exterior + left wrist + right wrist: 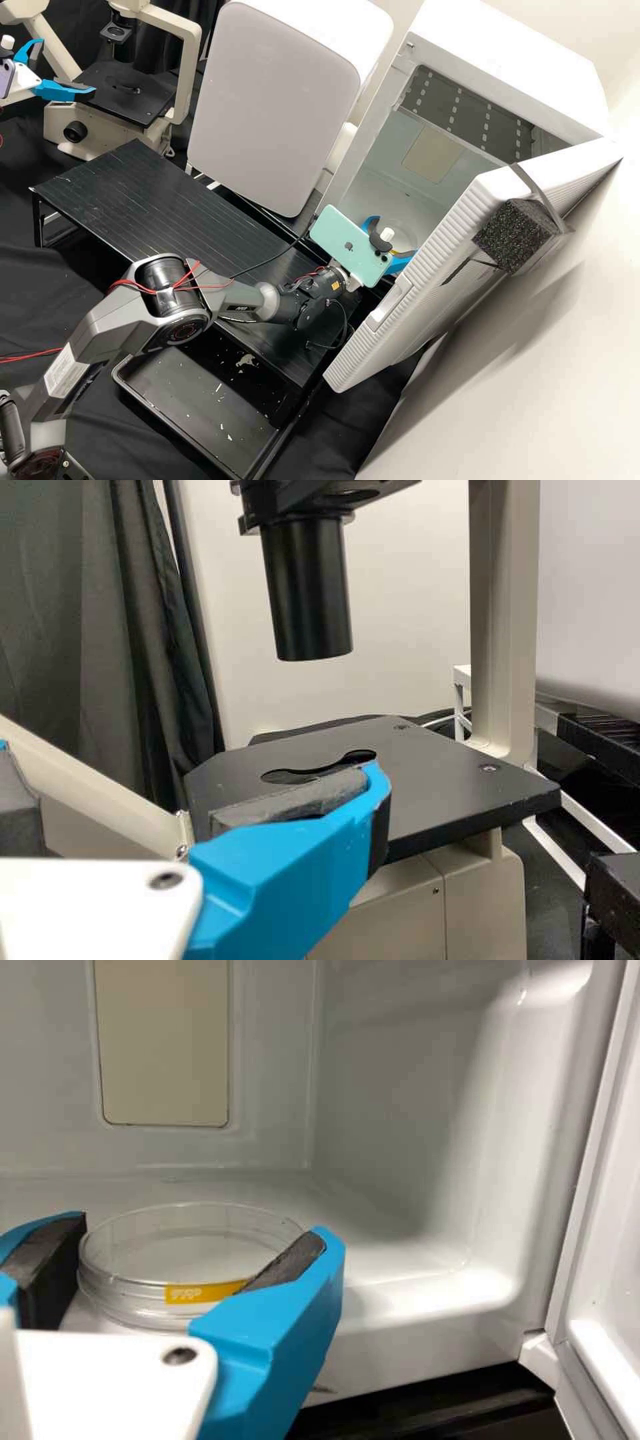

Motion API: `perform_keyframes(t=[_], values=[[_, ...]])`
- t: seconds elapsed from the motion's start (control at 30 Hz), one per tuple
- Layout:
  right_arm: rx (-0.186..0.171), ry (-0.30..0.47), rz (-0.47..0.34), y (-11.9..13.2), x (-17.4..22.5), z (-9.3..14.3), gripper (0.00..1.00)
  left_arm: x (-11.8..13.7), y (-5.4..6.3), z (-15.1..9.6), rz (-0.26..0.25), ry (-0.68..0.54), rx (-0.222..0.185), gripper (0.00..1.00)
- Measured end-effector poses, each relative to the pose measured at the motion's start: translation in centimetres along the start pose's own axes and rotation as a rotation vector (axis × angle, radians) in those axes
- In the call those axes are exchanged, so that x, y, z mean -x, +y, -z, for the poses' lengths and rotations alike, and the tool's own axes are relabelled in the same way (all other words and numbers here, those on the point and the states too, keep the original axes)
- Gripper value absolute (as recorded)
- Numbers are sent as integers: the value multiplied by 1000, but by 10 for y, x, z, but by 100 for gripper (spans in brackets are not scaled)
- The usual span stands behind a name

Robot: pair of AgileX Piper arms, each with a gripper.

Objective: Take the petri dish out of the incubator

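The incubator (pixel 513 60) stands with its door (pixel 427 287) swung wide. My right gripper (pixel 396 236) is inside its lower part, fingers closed at the clear petri dish (pixel 404 225). In the right wrist view, the round dish (pixel 190 1245), with a yellow label on its side, lies flat on the white incubator floor (pixel 410 1300). It sits between the two fingers of my right gripper (pixel 203 1235); whether the pads press on it I cannot tell. My left gripper (pixel 67 67) is open and empty in front of the microscope, and its own wrist view shows the left gripper (pixel 195 775) by the black stage.
A black slatted table (pixel 140 193) stretches before the incubator, with a black tray (pixel 193 387) below it. The microscope (pixel 127 93) is at the back left, a pale rounded appliance (pixel 273 100) beside the incubator. The door with its black foam block (pixel 510 237) flanks the right arm.
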Motion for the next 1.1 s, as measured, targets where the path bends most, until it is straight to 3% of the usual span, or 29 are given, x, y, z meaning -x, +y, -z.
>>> perform_keyframes(t=[0.17,0.33,0.67,0.97,1.1], values=[[-30,22,4,-7,13,-3,0,0,0,0,0,0,0,100],[-47,70,-33,2,40,1,0,0,0,0,0,0,0,100],[-110,88,-57,2,91,-7,0,0,0,0,0,0,0,100],[-150,175,-38,-21,152,15,0,0,0,0,0,0,0,100],[-137,197,27,-38,183,31,0,0,0,0,0,0,0,100]])
